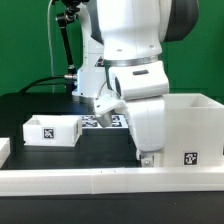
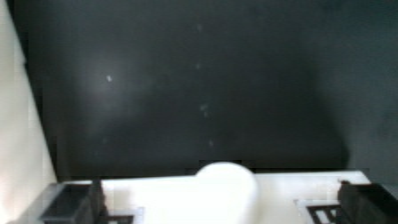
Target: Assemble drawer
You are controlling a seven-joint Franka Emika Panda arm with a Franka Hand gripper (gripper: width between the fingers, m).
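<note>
The drawer's large white housing (image 1: 192, 122) stands at the exterior view's right, with a tag on its front. One small open-top tray (image 1: 52, 129) with a tag sits at the exterior view's left. My gripper (image 1: 147, 154) is down near the table, just beside the housing's left wall. In the wrist view my gripper (image 2: 210, 202) is open, its dark fingers (image 2: 71, 203) far apart. A white part with a rounded knob (image 2: 222, 180) lies between them. Whether the fingers touch it cannot be told. That part is hidden behind the hand in the exterior view.
A long low white rail (image 1: 100, 181) runs along the table's front. The marker board (image 1: 103, 121) lies behind the arm. Another white piece (image 1: 3, 150) shows at the exterior view's far left edge. Black table (image 2: 196, 90) fills most of the wrist view.
</note>
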